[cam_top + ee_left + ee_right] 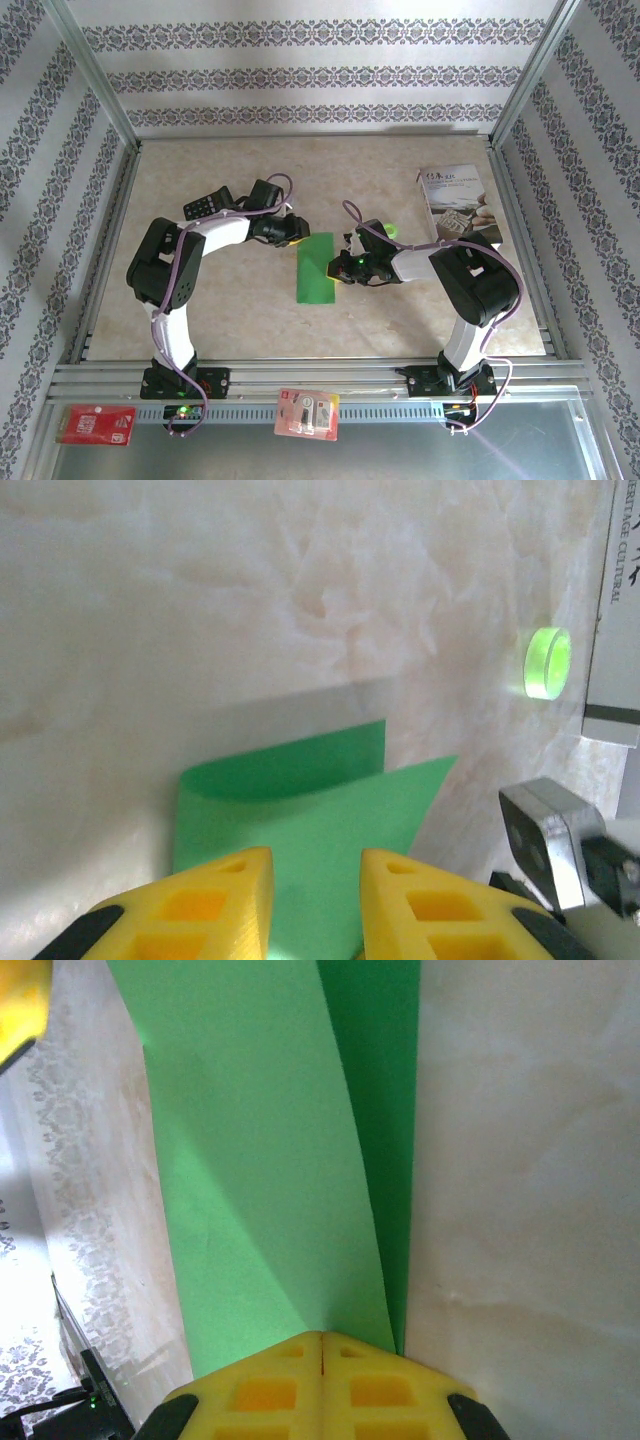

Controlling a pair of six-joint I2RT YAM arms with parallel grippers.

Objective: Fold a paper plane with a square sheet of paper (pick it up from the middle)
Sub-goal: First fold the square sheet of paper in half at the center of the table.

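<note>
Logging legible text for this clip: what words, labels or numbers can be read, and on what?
"ERITAGE CULTURAL": on the white booklet, left wrist view; the frame edge cuts off the start.
Booklet cover title, top view: too small to read.
Red card and pink packet on the front rail: print too blurred to read.
Green paper: no text.

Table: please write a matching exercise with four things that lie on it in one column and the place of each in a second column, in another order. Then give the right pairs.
Things
1. green sheet of paper
2. booklet
3. small green disc
4. black calculator

Places on the table
A. far part, right side
B. far part, left side
C. centre
D. between the sheet and the booklet

Pairs: 1-C, 2-A, 3-D, 4-B
</note>
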